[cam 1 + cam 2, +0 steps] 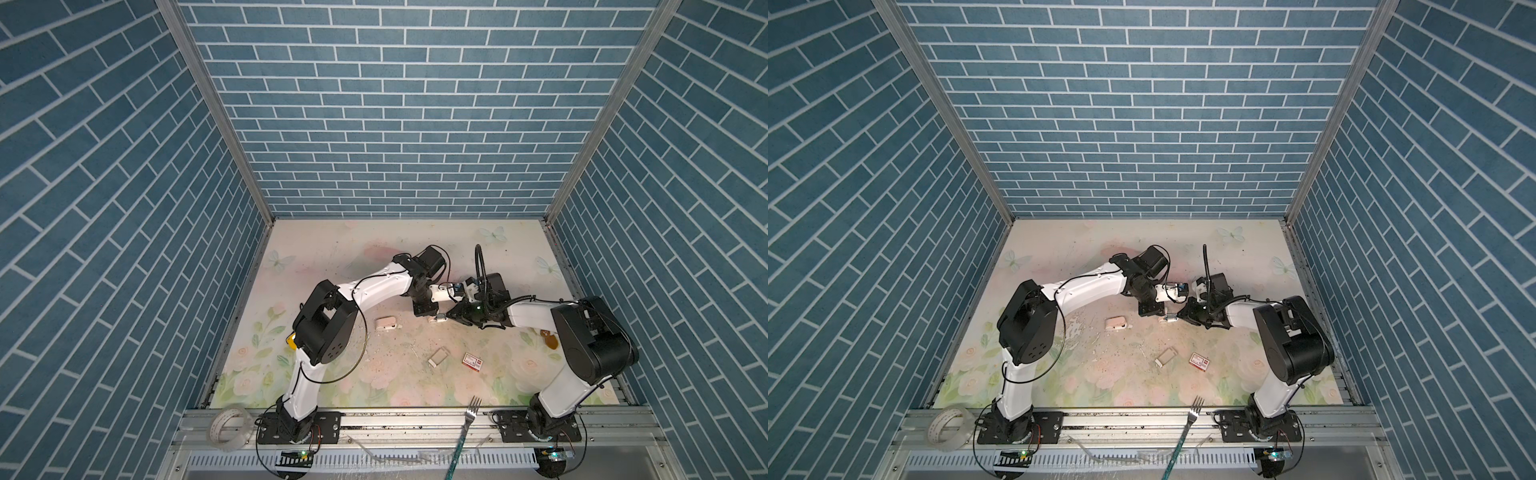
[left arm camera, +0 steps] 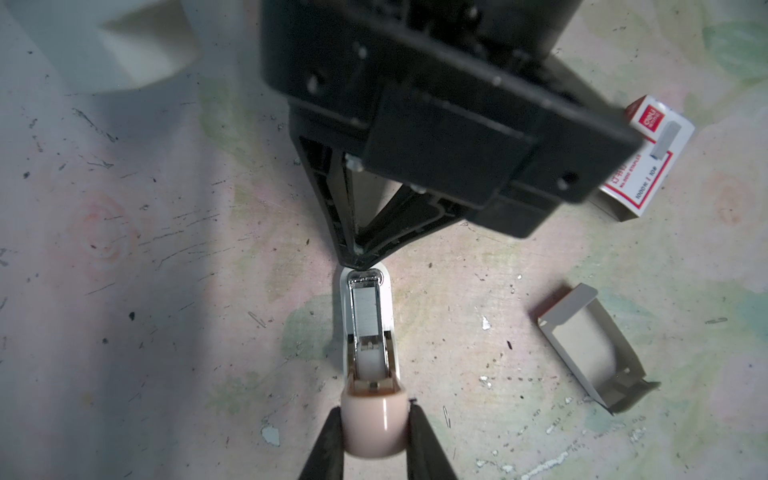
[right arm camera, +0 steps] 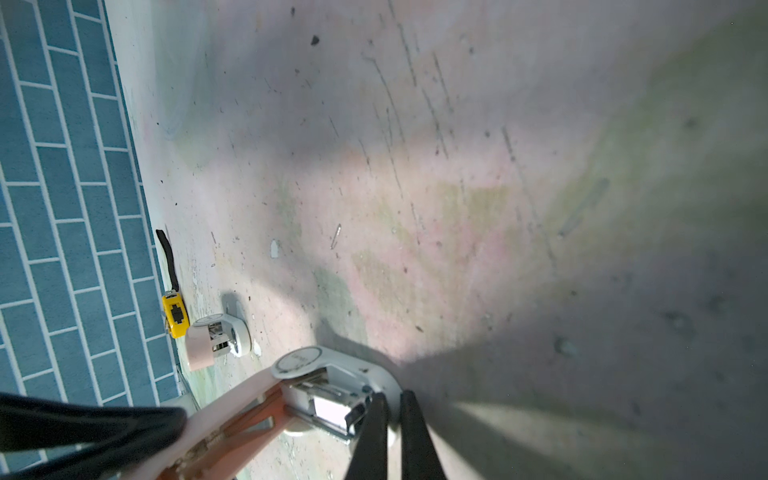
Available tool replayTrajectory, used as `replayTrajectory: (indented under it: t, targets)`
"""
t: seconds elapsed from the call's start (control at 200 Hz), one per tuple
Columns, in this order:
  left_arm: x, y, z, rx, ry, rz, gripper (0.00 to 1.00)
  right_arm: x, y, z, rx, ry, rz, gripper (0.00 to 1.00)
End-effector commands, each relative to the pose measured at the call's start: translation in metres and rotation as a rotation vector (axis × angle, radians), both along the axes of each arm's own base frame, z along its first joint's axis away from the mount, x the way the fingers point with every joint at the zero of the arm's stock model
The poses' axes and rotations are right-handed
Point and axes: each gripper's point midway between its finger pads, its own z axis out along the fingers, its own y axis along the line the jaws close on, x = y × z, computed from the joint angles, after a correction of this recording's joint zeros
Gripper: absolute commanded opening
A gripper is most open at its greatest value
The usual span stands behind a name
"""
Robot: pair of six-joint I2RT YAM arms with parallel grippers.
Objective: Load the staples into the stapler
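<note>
A small stapler (image 2: 368, 316) lies open on the flowered table (image 1: 374, 374), its white base flat and its pink lid (image 2: 374, 428) raised. My left gripper (image 2: 374, 415) is shut on that lid. A silvery strip of staples (image 2: 365, 309) lies in the metal channel. My right gripper (image 3: 392, 415) is shut, and its fingertips (image 2: 359, 259) rest on the front end of the base. In both top views the two grippers meet over the stapler (image 1: 439, 319) mid-table. The pale tray (image 2: 590, 345) looks empty, and the white-and-red box (image 2: 648, 162) lies to the right of it.
A second pink-and-white stapler (image 1: 386, 323) lies left of the grippers, with a yellow object (image 3: 175, 313) by the left wall. The tray (image 1: 438, 356) and box (image 1: 473, 360) sit nearer the front. A fork (image 1: 467, 419) and a tape roll (image 1: 228, 428) lie on the front rail.
</note>
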Motion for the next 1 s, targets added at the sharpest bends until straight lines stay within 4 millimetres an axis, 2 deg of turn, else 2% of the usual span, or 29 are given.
replayTrajectory:
  t: [0.0,0.28,0.565,0.785,0.995]
  targets:
    - [-0.012,0.002,-0.025,0.062,0.054,-0.017,0.19,-0.008,-0.008,-0.012,-0.045,0.03,-0.027,0.1]
    - [-0.012,-0.001,-0.028,0.072,0.058,-0.024,0.18,-0.006,-0.007,-0.009,-0.031,0.021,-0.038,0.1]
    - [-0.011,-0.002,-0.03,0.079,0.057,-0.024,0.18,0.001,-0.012,0.003,-0.03,-0.028,-0.073,0.12]
    - [-0.01,-0.003,-0.033,0.092,0.06,-0.025,0.18,0.009,-0.022,0.013,-0.043,-0.067,-0.116,0.12]
    - [-0.011,-0.006,-0.036,0.108,0.061,-0.033,0.17,0.011,-0.031,0.015,-0.055,-0.069,-0.148,0.12]
